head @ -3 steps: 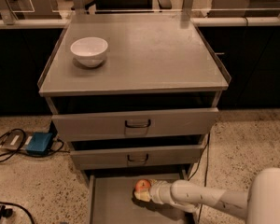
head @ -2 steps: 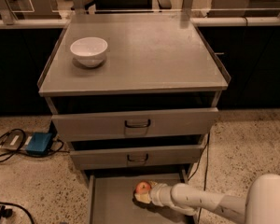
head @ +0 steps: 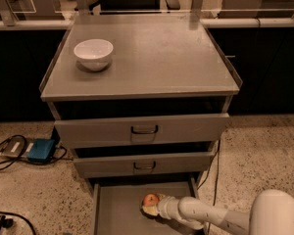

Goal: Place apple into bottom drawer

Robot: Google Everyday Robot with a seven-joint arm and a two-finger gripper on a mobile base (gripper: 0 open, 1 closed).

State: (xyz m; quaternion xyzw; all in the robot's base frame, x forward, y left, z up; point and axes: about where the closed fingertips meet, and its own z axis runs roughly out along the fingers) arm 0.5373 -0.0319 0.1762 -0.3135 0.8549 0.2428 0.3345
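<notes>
The small red-orange apple [head: 149, 199] sits low inside the open bottom drawer [head: 115, 207], a shallow grey tray pulled out under two closed drawers. My gripper [head: 150, 207] is in the drawer at the end of my white arm [head: 206, 214], which reaches in from the lower right. The gripper wraps the apple on its right and lower side. The apple is at or just above the drawer floor.
A white bowl [head: 93, 53] stands on the cabinet top [head: 152, 53] at the back left. The two upper drawers [head: 143, 129] have dark handles. A blue box [head: 40, 150] and cables lie on the speckled floor at left. Dark cabinets line the back.
My gripper and the apple have moved down inside the bottom drawer. The bowl and upper drawers have not moved.
</notes>
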